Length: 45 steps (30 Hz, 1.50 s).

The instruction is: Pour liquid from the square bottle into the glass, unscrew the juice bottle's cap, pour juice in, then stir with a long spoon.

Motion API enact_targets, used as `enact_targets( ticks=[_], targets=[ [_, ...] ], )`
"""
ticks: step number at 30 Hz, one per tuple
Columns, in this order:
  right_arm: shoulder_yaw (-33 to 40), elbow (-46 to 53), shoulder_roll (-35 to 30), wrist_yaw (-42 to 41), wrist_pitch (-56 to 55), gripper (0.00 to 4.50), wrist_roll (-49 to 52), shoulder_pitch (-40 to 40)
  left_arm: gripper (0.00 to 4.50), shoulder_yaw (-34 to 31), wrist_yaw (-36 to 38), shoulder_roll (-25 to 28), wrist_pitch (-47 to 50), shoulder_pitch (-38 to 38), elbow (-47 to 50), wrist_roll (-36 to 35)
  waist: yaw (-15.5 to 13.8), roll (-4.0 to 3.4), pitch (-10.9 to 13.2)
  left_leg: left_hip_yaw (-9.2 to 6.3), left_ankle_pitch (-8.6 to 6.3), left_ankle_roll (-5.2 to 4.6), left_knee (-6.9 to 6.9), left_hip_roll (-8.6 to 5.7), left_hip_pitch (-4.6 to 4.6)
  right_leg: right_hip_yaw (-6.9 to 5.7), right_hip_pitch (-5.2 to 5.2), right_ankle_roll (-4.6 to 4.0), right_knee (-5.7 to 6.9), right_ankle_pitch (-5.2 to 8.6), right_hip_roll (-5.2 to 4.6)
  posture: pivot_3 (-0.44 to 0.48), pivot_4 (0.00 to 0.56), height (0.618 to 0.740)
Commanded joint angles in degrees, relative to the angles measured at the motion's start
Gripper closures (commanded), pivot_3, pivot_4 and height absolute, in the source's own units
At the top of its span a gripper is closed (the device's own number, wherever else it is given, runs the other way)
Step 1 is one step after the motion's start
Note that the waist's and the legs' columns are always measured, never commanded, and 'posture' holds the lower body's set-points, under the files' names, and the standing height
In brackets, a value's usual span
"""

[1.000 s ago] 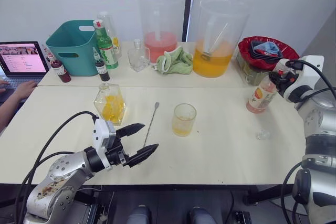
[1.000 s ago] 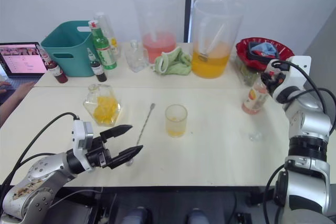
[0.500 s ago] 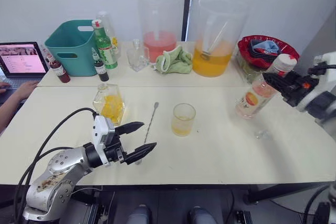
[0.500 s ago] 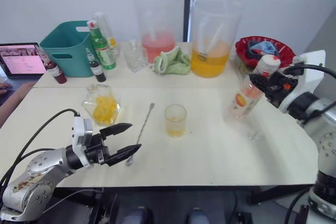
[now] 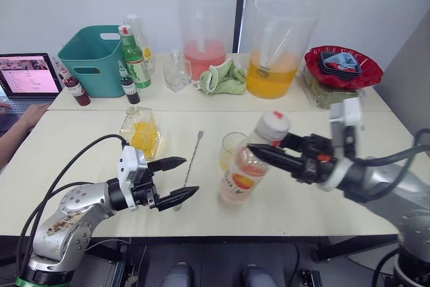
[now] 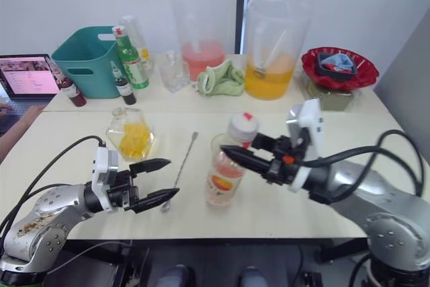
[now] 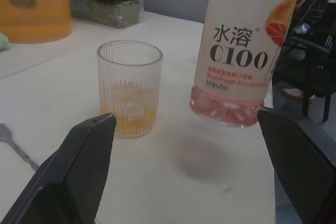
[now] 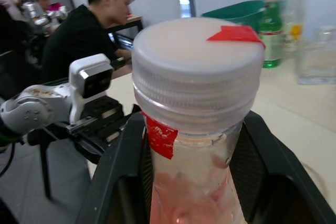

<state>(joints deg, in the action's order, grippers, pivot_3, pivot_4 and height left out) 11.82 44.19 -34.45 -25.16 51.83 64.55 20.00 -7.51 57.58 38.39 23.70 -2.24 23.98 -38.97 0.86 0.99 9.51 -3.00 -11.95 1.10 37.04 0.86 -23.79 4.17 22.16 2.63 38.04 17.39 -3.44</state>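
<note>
A: So, nearest, the left end effector (image 5: 176, 178) hangs spread and empty; at its three o'clock the right end effector (image 5: 263, 153) clamps the juice bottle (image 5: 246, 168) under the cap (image 5: 272, 125), above the tabletop (image 5: 302, 199).

B: Thin, slick plastic; grip the ridged cap. Beyond: the glass (image 5: 230, 150), fragile.

On the counter (image 5: 282, 213), the glass (image 5: 230, 150) sits at centre. The long spoon (image 5: 191, 163) lies at its 9 o'clock, the square bottle (image 5: 140, 132) beyond; the juice bottle (image 5: 250, 163) hangs at its 5 o'clock.
</note>
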Motion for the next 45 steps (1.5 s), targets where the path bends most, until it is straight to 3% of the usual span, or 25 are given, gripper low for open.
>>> enact_targets(
  ticks=[1,5,10,25,27,33,36,41,45],
  targets=[
    [-6.3,1.0,0.5,-2.5,-6.5,3.06,-9.0,1.6,0.0,0.2,2.3,1.4,-2.5,0.0,0.3,1.7,-0.1,0.0,0.0,0.0,0.0,0.0,0.0,0.0,0.0,0.0,0.0,0.0,0.0,0.0,0.0,0.0,0.15,0.74],
    [-14.8,-1.8,0.4,-7.2,-14.0,3.06,-20.8,-1.0,0.0,-0.3,3.5,2.2,-2.5,-0.2,0.8,1.2,0.0,0.01,0.0,0.0,0.0,0.0,-0.01,0.02,0.01,-0.02,0.02,0.0,-0.01,0.0,0.01,0.0,0.15,0.74],
    [-17.4,-6.5,0.1,-10.4,-20.1,3.06,-28.9,-4.4,0.0,-0.9,4.1,3.3,-1.8,-1.0,1.4,0.1,0.0,0.01,0.0,-0.02,0.0,0.0,-0.01,0.01,0.0,-0.04,0.02,0.0,-0.01,0.0,-0.01,0.0,0.15,0.74],
    [-16.1,-7.2,-0.1,-13.1,-16.0,3.06,-23.8,-4.8,0.0,-8.8,9.9,8.9,0.2,-2.3,1.3,-7.7,0.0,0.1,0.0,-0.04,0.0,0.0,-0.01,0.04,0.09,-0.07,-0.04,0.0,0.02,0.0,0.01,0.0,0.15,0.74],
    [-15.4,-7.2,-0.3,-13.2,-15.3,1.97,-22.7,-4.2,0.0,-8.8,9.9,8.8,0.0,-2.6,1.1,-7.5,0.0,0.1,0.0,-0.04,0.0,0.0,-0.01,0.04,0.09,-0.07,-0.04,0.0,0.02,0.0,0.01,0.0,0.15,0.74],
    [-13.1,-6.8,-1.2,-14.3,-12.6,0.03,-19.2,-2.4,0.0,-8.4,9.7,8.6,-0.1,-2.9,1.0,-7.3,0.1,0.11,0.0,-0.03,0.0,0.0,-0.02,0.05,0.06,-0.06,0.0,0.0,0.03,0.0,0.01,0.0,0.15,0.74],
    [-12.0,-7.5,-2.0,-16.0,-11.9,0.03,-17.1,-1.5,0.0,-8.1,9.8,8.6,0.0,-3.1,0.9,-7.2,0.0,0.11,0.0,-0.04,0.0,0.0,-0.02,0.05,0.06,-0.07,-0.01,-0.01,0.03,0.0,0.02,0.0,0.15,0.74],
    [-13.2,-13.0,-3.5,-25.5,-13.7,0.03,-16.4,1.6,0.0,-7.1,10.5,9.1,0.4,-3.9,0.2,-6.8,0.1,0.12,0.0,-0.02,0.0,0.0,-0.01,0.05,0.06,-0.06,-0.01,0.0,0.01,0.0,0.02,0.0,0.15,0.74],
    [-17.7,-22.9,-1.7,-35.2,-20.2,0.03,-22.1,8.1,0.0,-6.6,11.1,9.3,0.4,-4.5,-0.3,-6.3,0.2,0.12,0.0,-0.01,0.0,0.0,-0.01,0.05,0.07,-0.07,-0.01,0.0,0.01,0.0,0.02,0.0,0.15,0.74]
  ],
)
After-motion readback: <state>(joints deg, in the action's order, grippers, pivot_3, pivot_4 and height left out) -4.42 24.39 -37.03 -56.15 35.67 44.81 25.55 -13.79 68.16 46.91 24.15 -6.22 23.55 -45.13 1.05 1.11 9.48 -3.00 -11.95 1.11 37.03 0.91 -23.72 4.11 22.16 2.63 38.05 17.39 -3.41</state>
